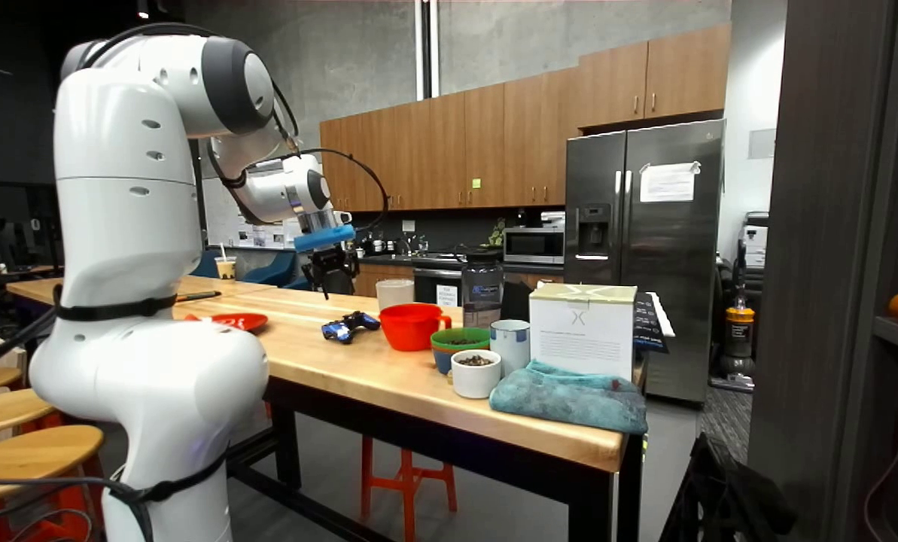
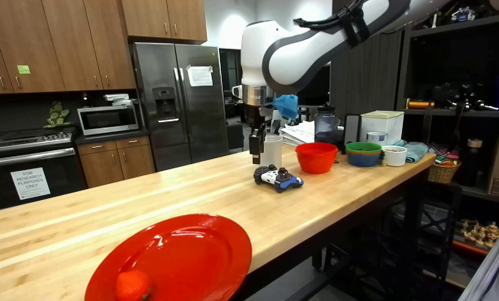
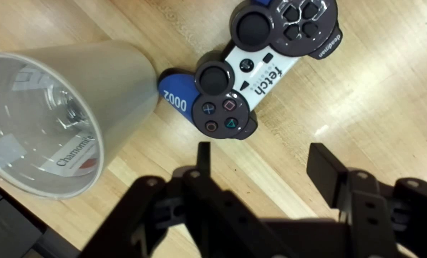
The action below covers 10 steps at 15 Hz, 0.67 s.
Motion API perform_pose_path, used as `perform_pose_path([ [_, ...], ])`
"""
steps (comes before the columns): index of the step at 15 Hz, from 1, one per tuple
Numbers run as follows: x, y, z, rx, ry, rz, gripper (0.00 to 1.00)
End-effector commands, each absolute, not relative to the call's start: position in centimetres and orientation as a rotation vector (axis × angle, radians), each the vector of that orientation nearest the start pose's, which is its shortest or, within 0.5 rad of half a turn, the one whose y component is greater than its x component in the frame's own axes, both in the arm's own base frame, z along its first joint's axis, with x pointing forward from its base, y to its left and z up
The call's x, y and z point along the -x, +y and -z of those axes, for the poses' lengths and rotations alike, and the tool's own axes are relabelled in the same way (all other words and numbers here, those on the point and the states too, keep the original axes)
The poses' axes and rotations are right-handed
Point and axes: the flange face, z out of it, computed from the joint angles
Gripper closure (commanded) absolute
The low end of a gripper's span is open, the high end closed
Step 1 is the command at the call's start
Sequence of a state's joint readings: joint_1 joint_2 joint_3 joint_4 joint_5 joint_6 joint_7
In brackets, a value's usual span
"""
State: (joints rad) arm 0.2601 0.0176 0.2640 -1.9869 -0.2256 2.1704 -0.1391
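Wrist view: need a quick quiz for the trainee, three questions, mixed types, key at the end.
1. Multiple choice. Which number is printed on the game controller?
A) 0115
B) 0002
C) 0740

2. True or false. The gripper is open, with nothing in its grasp.

3. Fill in the blank. The word readable inside the pale cup is ____.

Key: 1. B; 2. True; 3. Chamomile
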Motion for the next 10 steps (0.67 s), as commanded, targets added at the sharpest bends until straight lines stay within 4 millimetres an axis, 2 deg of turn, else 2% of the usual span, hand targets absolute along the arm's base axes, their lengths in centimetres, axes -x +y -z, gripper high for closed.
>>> perform_pose_path([
  [1, -50.4, 28.2, -47.1, 3.034, -1.247, 0.328, 0.06],
  [3, -50.4, 28.6, -47.0, 3.012, -1.255, 0.347, 0.01],
  [10, -50.5, 32.0, -47.3, 2.874, -1.302, 0.509, 0.0],
])
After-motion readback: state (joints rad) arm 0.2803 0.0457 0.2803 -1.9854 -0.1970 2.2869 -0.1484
